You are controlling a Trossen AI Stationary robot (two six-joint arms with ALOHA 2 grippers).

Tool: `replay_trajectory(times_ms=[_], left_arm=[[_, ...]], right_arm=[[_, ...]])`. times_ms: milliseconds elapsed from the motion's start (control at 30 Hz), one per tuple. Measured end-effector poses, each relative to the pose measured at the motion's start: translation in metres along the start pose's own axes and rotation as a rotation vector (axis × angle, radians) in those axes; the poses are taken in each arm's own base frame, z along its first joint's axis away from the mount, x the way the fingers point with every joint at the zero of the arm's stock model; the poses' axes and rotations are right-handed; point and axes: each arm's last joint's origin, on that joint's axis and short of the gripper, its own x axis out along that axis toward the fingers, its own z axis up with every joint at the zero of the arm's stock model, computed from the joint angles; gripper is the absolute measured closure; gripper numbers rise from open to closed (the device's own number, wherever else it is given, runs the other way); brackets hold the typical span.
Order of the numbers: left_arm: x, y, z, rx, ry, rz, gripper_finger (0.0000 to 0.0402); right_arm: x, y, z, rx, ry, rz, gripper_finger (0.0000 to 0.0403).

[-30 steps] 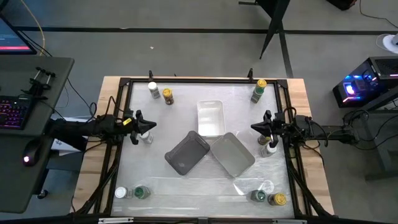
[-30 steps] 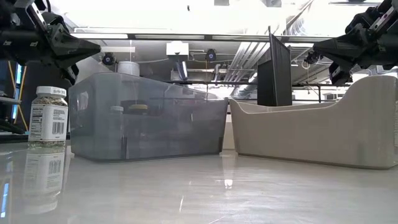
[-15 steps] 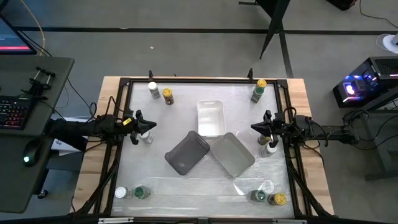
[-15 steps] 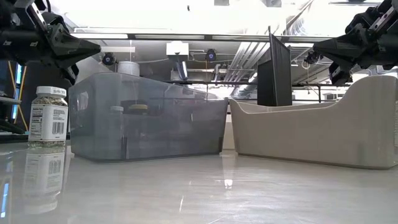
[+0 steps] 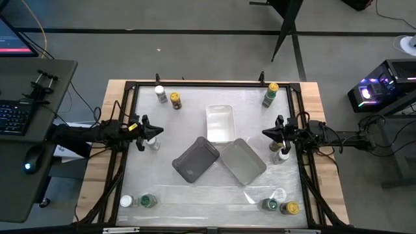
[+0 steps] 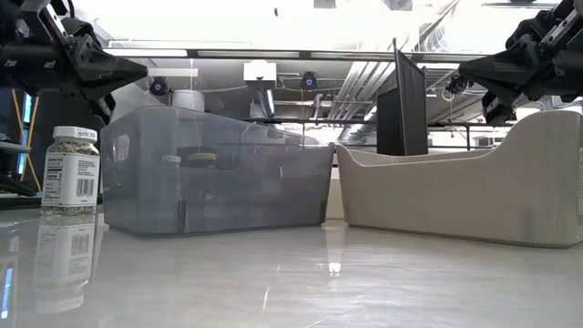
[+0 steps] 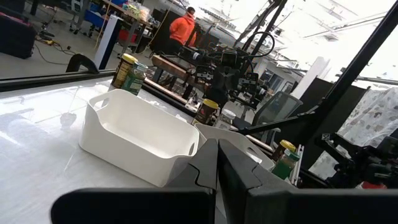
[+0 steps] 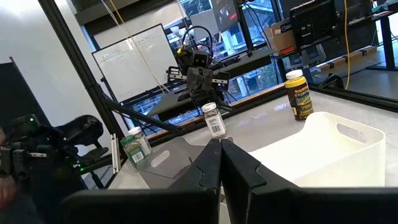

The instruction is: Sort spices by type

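Note:
Small spice jars stand upright in groups around the table: two at the far left point(image 5: 168, 97), one at the far right point(image 5: 270, 94), two at the near left point(image 5: 137, 201), two at the near right point(image 5: 281, 204). One white-lidded jar point(image 6: 71, 171) stands below my left gripper point(image 5: 158, 130), and more point(image 5: 280, 152) stand below my right gripper point(image 5: 265, 132). Both grippers are shut, hover level above the table's left and right sides, and point toward the middle. Nothing is between their fingers.
Three trays rest on the table's middle: a white one point(image 5: 220, 123) toward the far side, a dark grey one point(image 5: 195, 159) and a light grey one point(image 5: 242, 161) nearer. A black frame point(image 5: 195, 83) rims the table. A person in orange point(image 7: 182, 28) stands in the room behind.

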Motion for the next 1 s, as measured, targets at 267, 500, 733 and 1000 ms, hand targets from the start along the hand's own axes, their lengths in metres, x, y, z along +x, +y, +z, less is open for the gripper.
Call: replay_trajectory(times_ms=[267, 500, 733, 1000], left_arm=[[0.0, 0.0001, -0.0001, 0.0, 0.0, 0.001, 0.0401], [0.0, 0.0, -0.0001, 0.0, 0.0, 0.0, 0.0401], [0.0, -0.0002, 0.0003, -0.001, -0.004, -0.002, 0.0401], [0.0, -0.0015, 0.0048, -0.344, -0.059, -0.006, 0.0401]], right_arm=[[0.0, 0.0, 0.0001, 0.0, 0.0, 0.0, 0.0402], [0.0, 0.0001, 0.0001, 0.0, 0.0, 0.0, 0.0402], [0.0, 0.0, 0.0001, 0.0, -0.001, 0.0, 0.0402], [0.0, 0.0001, 0.0001, 0.0, 0.0, 0.001, 0.0402]])
